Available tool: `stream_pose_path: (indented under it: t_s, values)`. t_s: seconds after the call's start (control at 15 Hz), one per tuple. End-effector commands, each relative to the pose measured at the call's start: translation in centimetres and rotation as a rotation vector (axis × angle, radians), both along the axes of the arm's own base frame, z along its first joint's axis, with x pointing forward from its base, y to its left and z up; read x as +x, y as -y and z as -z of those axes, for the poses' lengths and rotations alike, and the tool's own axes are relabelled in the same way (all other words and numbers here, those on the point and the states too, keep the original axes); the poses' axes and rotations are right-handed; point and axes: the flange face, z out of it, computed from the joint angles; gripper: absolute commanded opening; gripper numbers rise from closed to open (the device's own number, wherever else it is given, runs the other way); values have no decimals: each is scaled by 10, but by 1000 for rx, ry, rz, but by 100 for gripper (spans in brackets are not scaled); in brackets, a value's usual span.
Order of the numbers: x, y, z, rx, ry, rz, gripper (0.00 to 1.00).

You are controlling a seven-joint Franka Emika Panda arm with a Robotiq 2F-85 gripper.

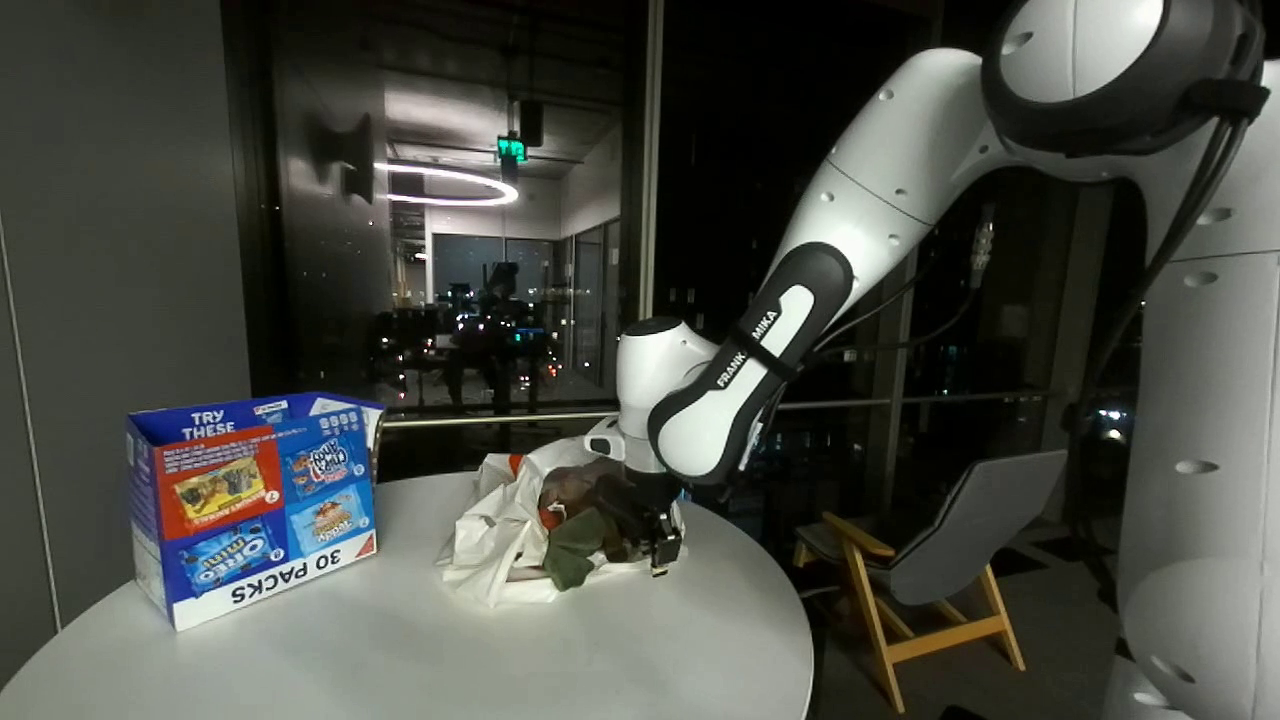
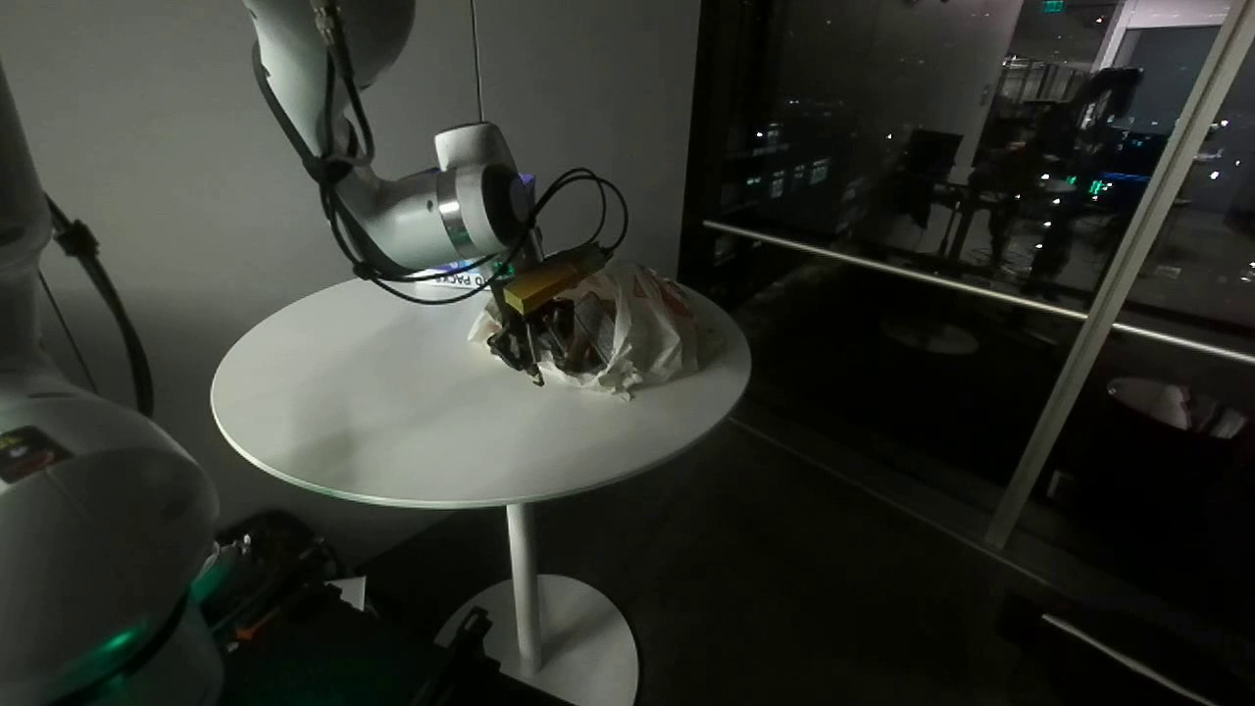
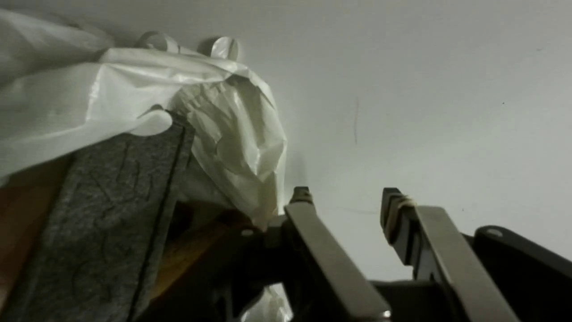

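Observation:
My gripper (image 3: 348, 197) is open in the wrist view, with bare white tabletop between its fingertips. It points down beside a crumpled white plastic bag (image 3: 241, 129), which also shows in both exterior views (image 1: 475, 560) (image 2: 659, 333). The left finger in the wrist view is close against the bag's edge; I cannot tell whether they touch. A grey felt-like item (image 3: 103, 214) with a dark seam lies in the bag's mouth. An orange-brown item (image 3: 190, 250) is partly hidden beside it. A dark green item (image 1: 580, 548) shows at the bag's front. The gripper also shows in both exterior views (image 1: 660, 560) (image 2: 525, 365).
The bag lies on a round white table (image 2: 392, 422). A blue snack box (image 1: 265, 510) marked 30 PACKS, its lettering upside down, stands on the table. A grey chair with wooden arms (image 1: 950, 540) stands beyond the table. Windows with a metal rail (image 2: 902, 275) are behind.

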Motion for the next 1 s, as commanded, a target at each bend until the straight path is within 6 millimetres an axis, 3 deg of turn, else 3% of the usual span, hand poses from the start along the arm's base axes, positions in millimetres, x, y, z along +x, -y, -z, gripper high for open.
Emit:
stream_pose_path:
  t_s: [0.0, 0.2, 0.47, 0.93]
  values:
    - [10, -2, -6, -23, 21, -42, 77]
    - [19, 4, -8, -144, 36, -120, 98]
    - [26, 19, 2, -300, -73, -174, 100]
    - [40, 21, 30, -415, -148, -236, 100]
